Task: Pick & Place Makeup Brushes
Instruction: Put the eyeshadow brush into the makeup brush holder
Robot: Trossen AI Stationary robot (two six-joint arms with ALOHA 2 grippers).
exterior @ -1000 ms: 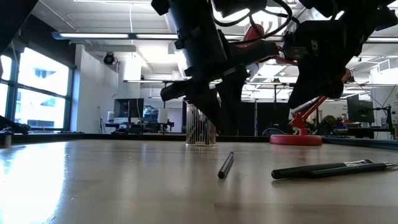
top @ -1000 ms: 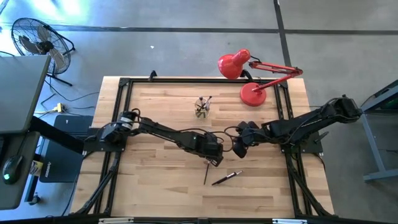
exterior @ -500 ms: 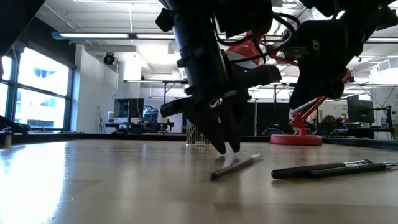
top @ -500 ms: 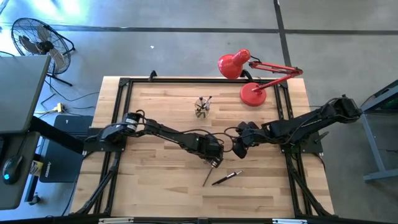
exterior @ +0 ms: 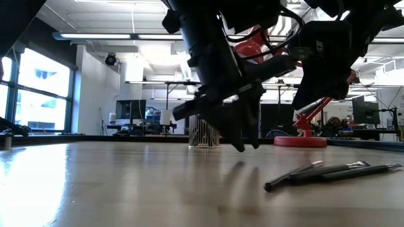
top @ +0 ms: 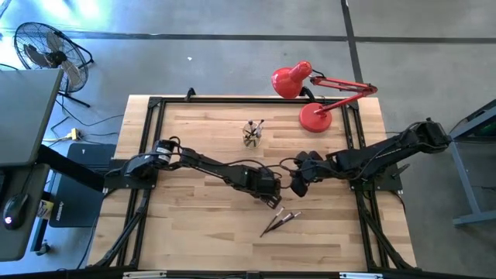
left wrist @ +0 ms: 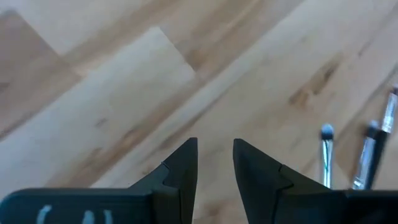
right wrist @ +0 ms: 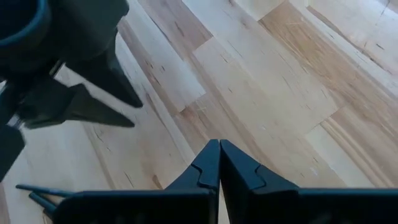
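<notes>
So right now the left pincer (top: pixel 273 199) hangs a bit above the counter (top: pixel 194 232), roughly mid-counter and slightly toward 5 o'clock from the centre in the high view. Its fingers (left wrist: pixel 183 165) are parted with a narrow gap between the tips, and only bare wood shows in that gap, so it's holding nothing. In the low view the same pincer (exterior: pixel 243 142) sits clear of the surface, tips pointing down.

Three brushes (top: pixel 280 222) lie flat on the counter just at 5 o'clock of the left pincer, close together, not touching it. From the low view those brushes (exterior: pixel 328 172) look like they overlap or touch each other at one end, can't say which. The left wrist view catches their tips (left wrist: pixel 367 149) side by side on the wood, one with a small rounded bristle head.

More brushes stand in a cup (top: pixel 252 134) up at 12 o'clock of the counter, well apart from both arms; I can't count them.

The right pincer (top: pixel 296 186) hovers just at 2 o'clock of the left one, close but apart. Its fingers (right wrist: pixel 214 165) are pressed together with nothing between them.

A red lamp (top: pixel 314 97) sits at the counter's 1 o'clock corner
</notes>
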